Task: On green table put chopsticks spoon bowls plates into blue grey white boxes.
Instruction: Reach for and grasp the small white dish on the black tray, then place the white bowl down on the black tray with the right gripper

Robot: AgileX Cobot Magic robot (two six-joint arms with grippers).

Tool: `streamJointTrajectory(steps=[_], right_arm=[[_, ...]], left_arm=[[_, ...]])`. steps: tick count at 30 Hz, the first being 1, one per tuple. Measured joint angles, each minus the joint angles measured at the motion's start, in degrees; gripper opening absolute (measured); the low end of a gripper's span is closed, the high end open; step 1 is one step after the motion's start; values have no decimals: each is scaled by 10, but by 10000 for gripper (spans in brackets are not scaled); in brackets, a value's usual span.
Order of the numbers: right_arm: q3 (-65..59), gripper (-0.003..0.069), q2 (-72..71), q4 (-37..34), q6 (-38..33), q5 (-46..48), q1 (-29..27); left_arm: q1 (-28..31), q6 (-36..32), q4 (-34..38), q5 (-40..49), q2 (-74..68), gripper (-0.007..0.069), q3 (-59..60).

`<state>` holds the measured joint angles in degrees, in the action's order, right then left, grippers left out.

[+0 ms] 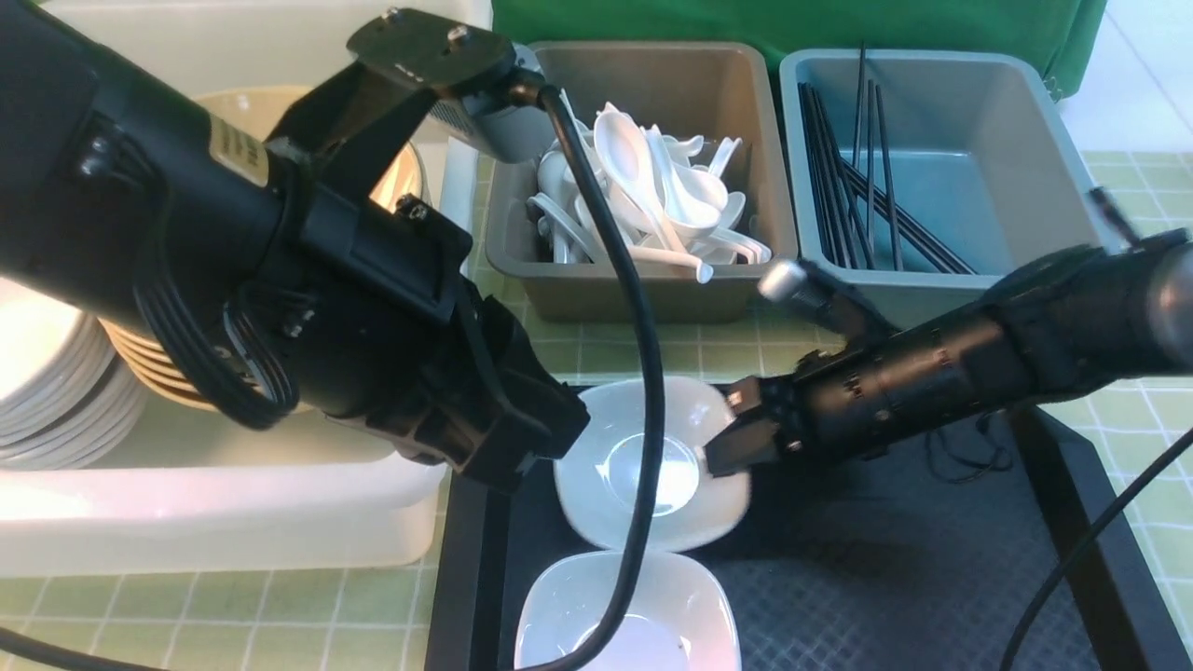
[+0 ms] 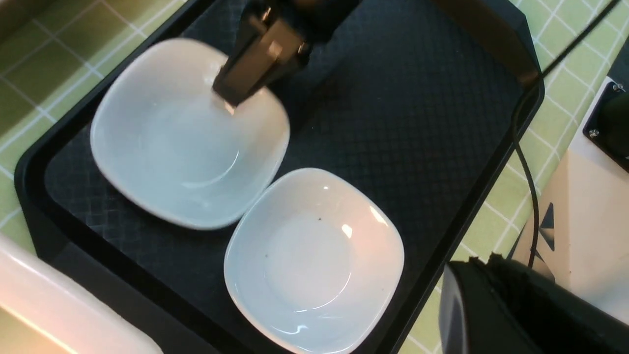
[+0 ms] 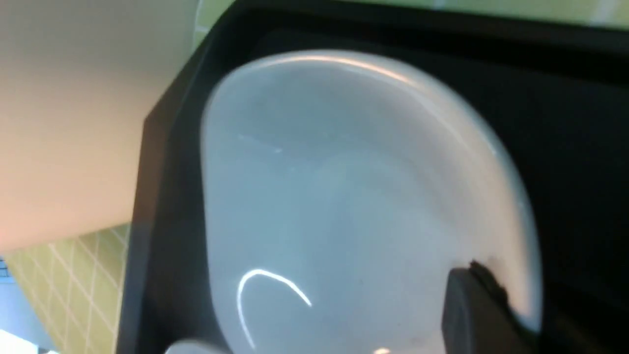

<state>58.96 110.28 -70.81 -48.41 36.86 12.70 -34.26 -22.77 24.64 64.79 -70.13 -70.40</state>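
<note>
right jaws: clamped on far bowl (image 1: 652,466) at its right rim | left jaws: together | far bowl: tray (image 1: 885,578) back-left corner | near bowl (image 1: 624,615): tray front-left, just beside far bowl

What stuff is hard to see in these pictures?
1. Stacked plates, front view: the left arm covers most.
2. Near plate, front view: the bottom edge cuts it and the cable crosses it.
3. Far plate, right wrist view: blurred.
4. Chopsticks, front view: too thin to count.
</note>
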Motion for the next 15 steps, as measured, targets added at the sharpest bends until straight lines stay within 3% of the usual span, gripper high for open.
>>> streamJointTrajectory(steps=[8,15], right_arm=[[-109,46,-116,38,-18,57,-83],[-249,46,-245,55,-34,-9,-120]], left_arm=[[0,0,0,3,0,-1,0],[0,0,0,-31,-6,-1,0]])
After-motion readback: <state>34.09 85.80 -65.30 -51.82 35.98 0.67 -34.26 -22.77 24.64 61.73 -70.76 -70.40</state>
